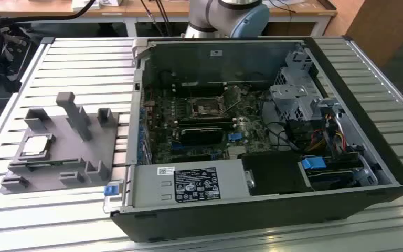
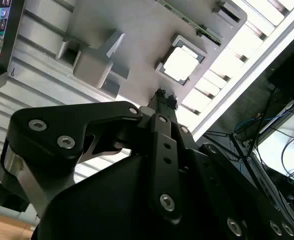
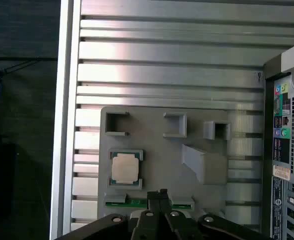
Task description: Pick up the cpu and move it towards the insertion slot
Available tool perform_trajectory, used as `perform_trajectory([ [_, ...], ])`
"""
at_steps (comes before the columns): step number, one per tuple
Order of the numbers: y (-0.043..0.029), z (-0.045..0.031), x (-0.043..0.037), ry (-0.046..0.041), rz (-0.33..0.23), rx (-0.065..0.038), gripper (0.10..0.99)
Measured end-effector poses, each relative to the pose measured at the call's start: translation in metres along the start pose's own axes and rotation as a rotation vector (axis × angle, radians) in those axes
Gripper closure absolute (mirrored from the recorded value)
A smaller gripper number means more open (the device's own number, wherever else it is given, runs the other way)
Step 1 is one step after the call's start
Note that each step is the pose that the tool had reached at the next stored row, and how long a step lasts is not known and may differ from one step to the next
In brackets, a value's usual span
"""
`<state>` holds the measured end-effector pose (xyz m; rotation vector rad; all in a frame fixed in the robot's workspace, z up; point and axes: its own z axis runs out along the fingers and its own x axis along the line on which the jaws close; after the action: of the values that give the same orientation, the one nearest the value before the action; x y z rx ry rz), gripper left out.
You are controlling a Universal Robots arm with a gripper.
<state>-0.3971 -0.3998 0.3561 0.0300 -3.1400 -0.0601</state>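
Note:
The cpu [image 1: 37, 145], a small silvery square with a pale rim, lies flat in a recess of the grey plastic fixture [image 1: 82, 157] at the exterior view's left. It also shows in both wrist views [image 2: 181, 65] [image 3: 125, 168]. My gripper [image 2: 164, 95] [image 3: 160, 193] hovers well above the fixture, off to one side of the cpu and apart from it. Its slim fingertips stand together with nothing between them. The insertion slot [image 1: 205, 107], a dark square socket with a shiny frame, sits on the motherboard inside the open computer case [image 1: 390, 157].
The fixture [image 3: 207, 120] has several upright posts and pockets around the cpu. The case's walls, a drive cage [image 1: 296, 100] and cables [image 1: 327, 139] surround the motherboard. Everything rests on a slatted metal table [image 1: 82, 63]. The arm's base [image 1: 230, 16] stands behind the case.

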Motion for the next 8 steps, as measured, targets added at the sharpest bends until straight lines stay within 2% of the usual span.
perform_trajectory([
  [8, 0.0000, 0.0000, 0.0006, 0.0001, 0.000, 0.000, 0.980],
])
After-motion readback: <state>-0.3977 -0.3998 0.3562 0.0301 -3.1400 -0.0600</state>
